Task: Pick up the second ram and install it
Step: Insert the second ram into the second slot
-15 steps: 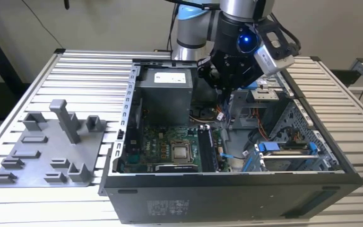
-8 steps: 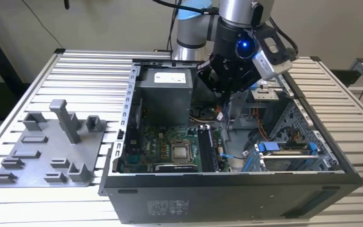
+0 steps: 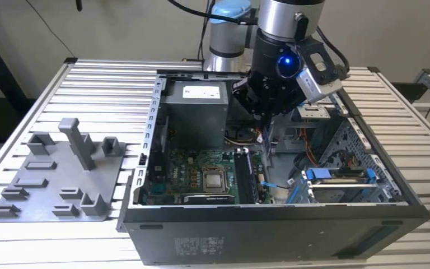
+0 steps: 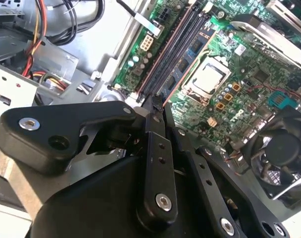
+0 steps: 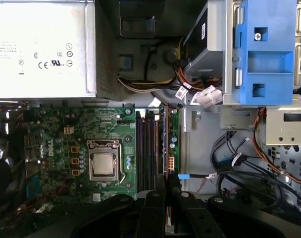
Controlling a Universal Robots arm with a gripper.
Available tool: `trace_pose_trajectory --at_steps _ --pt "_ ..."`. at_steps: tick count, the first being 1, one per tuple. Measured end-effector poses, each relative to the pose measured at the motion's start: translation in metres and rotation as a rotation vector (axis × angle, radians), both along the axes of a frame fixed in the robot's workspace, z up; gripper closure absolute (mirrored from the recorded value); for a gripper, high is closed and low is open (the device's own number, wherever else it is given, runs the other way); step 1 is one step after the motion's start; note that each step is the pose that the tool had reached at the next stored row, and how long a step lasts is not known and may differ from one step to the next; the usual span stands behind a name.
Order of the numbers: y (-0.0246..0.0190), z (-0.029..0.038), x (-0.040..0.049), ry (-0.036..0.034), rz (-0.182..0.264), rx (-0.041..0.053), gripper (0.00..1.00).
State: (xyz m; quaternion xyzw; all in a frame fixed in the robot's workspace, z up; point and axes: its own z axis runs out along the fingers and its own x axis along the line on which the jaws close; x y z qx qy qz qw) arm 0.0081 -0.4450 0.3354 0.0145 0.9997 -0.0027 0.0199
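End effector (image 4: 153,105) over memory slots (image 5: 146,148); cables (image 5: 239,171), drive cage (image 5: 262,54) beside.

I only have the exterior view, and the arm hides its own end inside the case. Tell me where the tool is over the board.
Observer: In the second wrist view the black tool sits at one end of the long dark parallel memory slots on the green motherboard. I cannot tell whether it touches them.
Operator: Name what flanks those slots.
Observer: In the first wrist view the silver square processor lies on one side of them and a small white plastic connector on the other.
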Motion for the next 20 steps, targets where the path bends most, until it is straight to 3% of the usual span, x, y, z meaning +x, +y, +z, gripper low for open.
trace_pose_trajectory --at_steps 14,20 --pt "0.0000 -0.0017 0.0000 0.0002 0.000 -0.0060 0.86" --pt "0.0000 -0.0078 0.0000 0.0003 0.000 -0.0072 0.86"
